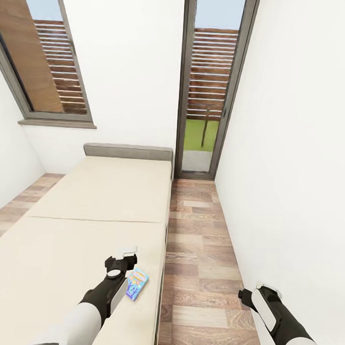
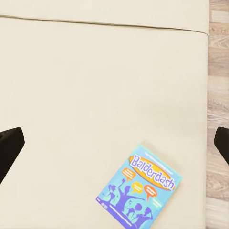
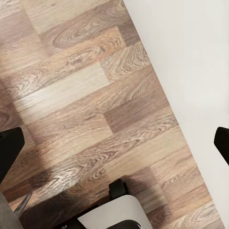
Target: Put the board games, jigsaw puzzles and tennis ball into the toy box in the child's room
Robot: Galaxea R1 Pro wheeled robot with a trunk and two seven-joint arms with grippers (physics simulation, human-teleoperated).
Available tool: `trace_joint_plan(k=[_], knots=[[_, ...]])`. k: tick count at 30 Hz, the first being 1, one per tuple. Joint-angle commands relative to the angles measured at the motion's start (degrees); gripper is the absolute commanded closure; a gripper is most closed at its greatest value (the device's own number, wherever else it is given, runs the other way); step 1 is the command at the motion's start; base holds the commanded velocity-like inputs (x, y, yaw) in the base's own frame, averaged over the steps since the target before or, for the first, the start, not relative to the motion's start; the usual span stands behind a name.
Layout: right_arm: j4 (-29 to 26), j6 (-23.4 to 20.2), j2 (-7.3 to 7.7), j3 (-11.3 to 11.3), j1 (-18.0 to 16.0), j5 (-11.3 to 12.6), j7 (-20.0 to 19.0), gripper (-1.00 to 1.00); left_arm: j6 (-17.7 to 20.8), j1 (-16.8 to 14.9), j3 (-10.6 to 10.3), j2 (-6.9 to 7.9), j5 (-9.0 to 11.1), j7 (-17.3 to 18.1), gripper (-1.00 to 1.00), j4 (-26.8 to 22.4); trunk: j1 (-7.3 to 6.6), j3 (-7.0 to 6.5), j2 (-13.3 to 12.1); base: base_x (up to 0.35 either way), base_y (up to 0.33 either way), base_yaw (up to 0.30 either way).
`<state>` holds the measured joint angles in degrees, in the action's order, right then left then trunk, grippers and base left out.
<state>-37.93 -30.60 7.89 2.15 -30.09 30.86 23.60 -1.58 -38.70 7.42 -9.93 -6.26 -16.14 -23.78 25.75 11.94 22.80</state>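
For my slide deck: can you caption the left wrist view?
Open left pincer hovering over the blue Balderdash board game lying flat near the edge of the beige bed.

Left black-and-white arm reaches toward 12 o'clock, black two-finger left gripper (image 1: 121,263) spread wide. Right gripper (image 1: 248,294) at 4 o'clock, fingers apart, pointing down.

Both arms are showing glossy white rounded shells that are narrowing into black forearm and wrist segments, the left arm (image 1: 103,295) ending in a small white block, the right arm (image 1: 279,312) carrying a white wrist panel.
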Motion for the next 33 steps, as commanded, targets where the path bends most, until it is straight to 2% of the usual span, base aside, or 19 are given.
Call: trace_joint_plan(k=[1,33], knots=[[-0.09,-0.17,0.07,0.23,-0.03,0.54,0.48,-1.0,-0.16,-0.06,0.41,-0.07,-0.59,-0.03,-1.0,0.05,0.03,0.11,0.12,0.0,0.0,0.0],[-0.13,0.15,0.02,0.26,-0.04,0.34,0.54,-1.0,-0.13,-0.06,0.41,-0.07,-0.59,-0.03,-1.0,0.12,0.03,0.13,0.12,0.0,0.0,0.0]])
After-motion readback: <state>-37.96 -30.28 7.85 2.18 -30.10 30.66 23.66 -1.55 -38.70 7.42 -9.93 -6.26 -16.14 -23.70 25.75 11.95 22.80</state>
